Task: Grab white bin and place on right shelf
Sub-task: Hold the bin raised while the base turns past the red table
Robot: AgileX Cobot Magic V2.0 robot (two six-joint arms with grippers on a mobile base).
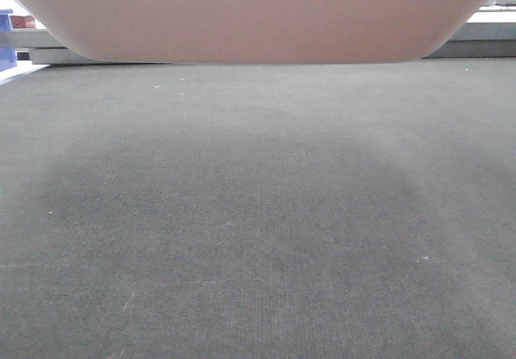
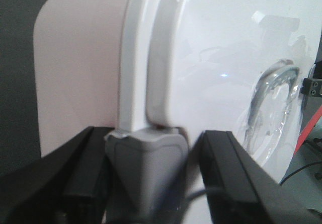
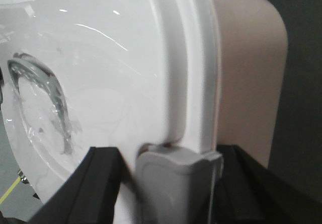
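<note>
Front view: set low and very near, facing forward under the white bin, whose wall fills the top edge. Dark mat runs below it.

Left wrist view: hard against one end of the bin, sighting along the lid rim, with the clear handle beyond.

Right wrist view: equally close at the opposite end, with the handle again beyond.

Wrist views share the lid and handle. The front view shares only the bin's wall.

My left gripper had two thick black fingers with flat, straight sides. A dark cable curled low between them. My right gripper had the same black, blocky fingers, dull and not shiny.
</note>
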